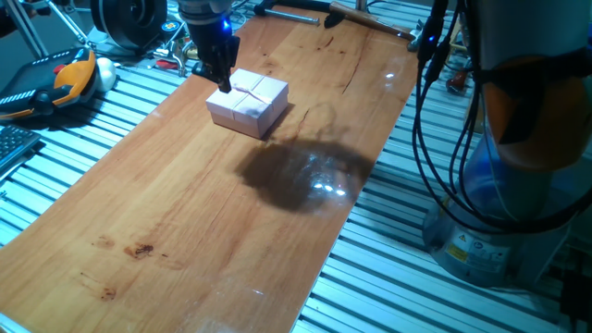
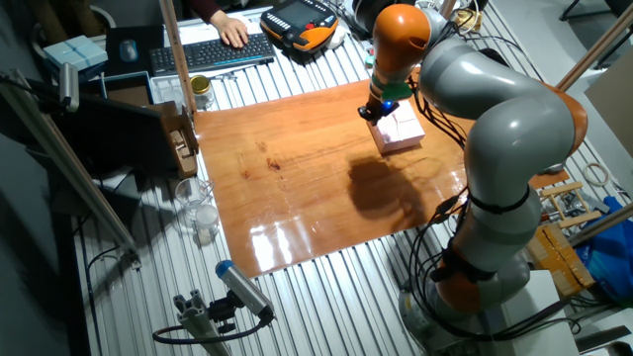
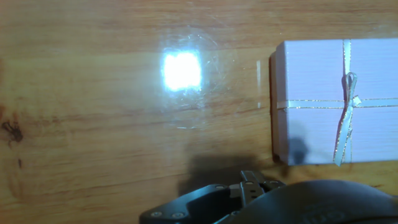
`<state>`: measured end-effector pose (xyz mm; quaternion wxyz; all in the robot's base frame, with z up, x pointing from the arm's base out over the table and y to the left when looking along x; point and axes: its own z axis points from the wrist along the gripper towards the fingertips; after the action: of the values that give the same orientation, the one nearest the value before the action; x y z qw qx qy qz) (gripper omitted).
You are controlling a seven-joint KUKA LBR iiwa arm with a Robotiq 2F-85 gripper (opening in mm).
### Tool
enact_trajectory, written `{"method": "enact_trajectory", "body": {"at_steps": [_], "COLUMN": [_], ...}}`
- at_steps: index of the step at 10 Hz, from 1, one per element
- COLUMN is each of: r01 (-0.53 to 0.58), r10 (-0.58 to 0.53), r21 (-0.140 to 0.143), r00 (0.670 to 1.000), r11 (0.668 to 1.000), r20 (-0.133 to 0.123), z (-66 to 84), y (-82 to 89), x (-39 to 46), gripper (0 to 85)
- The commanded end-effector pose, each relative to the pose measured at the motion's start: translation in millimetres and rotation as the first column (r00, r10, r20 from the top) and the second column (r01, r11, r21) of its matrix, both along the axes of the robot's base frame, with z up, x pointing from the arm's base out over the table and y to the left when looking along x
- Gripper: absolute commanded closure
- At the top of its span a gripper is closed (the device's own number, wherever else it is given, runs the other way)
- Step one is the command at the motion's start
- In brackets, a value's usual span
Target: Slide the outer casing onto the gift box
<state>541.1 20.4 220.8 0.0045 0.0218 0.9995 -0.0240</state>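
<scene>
A robotics lab: aluminium slatted bench [image 1: 518, 296], teach pendant [image 2: 300, 22], keyboard [image 2: 210, 53], cables [image 1: 435, 139]

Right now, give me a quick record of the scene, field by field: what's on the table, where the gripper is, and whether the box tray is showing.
surface: wooden table
outer casing: pink, ribbon cross and bow on top, lying flat
gift box: tray not visible
gripper: in the air, well above the casing
jaws: shut
background: keyboard, orange pendant
</scene>
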Motion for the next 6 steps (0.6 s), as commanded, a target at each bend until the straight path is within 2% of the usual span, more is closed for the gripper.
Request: {"method": "enact_trajectory", "body": {"at_steps": [1,3,4,6], "r01": [0.002,-0.019,-0.039,-0.041], "r10": [-0.002,0.019,0.039,0.041], "r21": [-0.002,-0.006,0.004,0.007], "r00": [1.0,1.0,0.999,0.999], "r11": [1.0,1.0,0.999,0.999], "r20": [-0.003,-0.009,-0.009,-0.003], "z": [1.3,4.8,4.3,2.8], "y": [-0.5,-7.6,-14.1,-15.6], "x": [-0.7,1.0,2.7,2.4], "gripper": [85.0,85.0,85.0,85.0]}}
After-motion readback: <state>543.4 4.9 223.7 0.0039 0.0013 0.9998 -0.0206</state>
